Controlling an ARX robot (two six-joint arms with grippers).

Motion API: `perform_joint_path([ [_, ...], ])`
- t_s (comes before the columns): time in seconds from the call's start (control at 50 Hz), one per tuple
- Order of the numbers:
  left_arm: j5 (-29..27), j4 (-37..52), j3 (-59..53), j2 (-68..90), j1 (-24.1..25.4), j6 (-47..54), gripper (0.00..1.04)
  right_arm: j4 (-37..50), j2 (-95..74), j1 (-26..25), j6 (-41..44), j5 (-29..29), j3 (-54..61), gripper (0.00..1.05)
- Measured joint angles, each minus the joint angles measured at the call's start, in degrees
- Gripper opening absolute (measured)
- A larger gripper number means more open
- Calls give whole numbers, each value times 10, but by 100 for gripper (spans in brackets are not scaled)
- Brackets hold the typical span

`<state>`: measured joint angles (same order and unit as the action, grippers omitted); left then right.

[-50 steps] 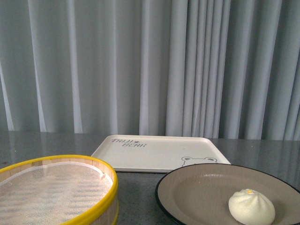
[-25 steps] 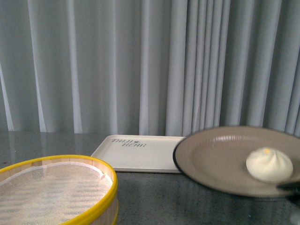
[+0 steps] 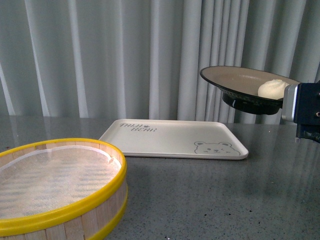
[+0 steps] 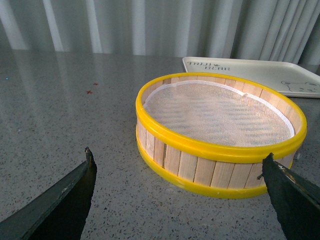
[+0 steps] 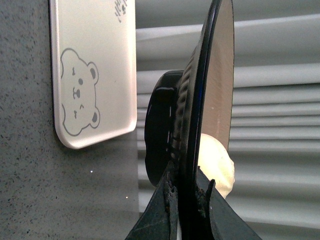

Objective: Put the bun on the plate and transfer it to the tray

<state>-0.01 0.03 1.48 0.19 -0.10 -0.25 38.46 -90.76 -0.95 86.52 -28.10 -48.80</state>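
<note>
My right gripper is shut on the rim of the plate and holds it in the air at the right, above and beyond the tray's right end. The bun sits on the plate close to the gripper. The right wrist view shows the plate edge-on, clamped between the jaws of the gripper, with the bun beside them. The cream tray with a bear face lies flat on the table below; it also shows in the right wrist view. My left gripper is open and empty, low over the table in front of the steamer.
A yellow-rimmed bamboo steamer with a white mesh liner stands at the front left, also in the left wrist view. The grey speckled table stretches between steamer and tray. Grey curtains hang behind.
The plate with the bun has risen from the table at the front right to well above it, and has moved away toward the tray's right end. The steamer and tray have not moved.
</note>
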Motion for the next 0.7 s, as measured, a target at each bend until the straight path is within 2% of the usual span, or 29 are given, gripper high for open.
perform_joint_path([
  [0.26,0,0,0,0,0,0,98,-83,-117,-18,-32,-68,-139,2],
  [0.4,0,0,0,0,0,0,98,-142,-147,-13,-30,-82,-190,2],
  [0.539,0,0,0,0,0,0,98,-205,-187,-10,-13,-89,-232,2],
  [0.699,0,0,0,0,0,0,98,-273,-232,-9,58,-95,-275,2],
])
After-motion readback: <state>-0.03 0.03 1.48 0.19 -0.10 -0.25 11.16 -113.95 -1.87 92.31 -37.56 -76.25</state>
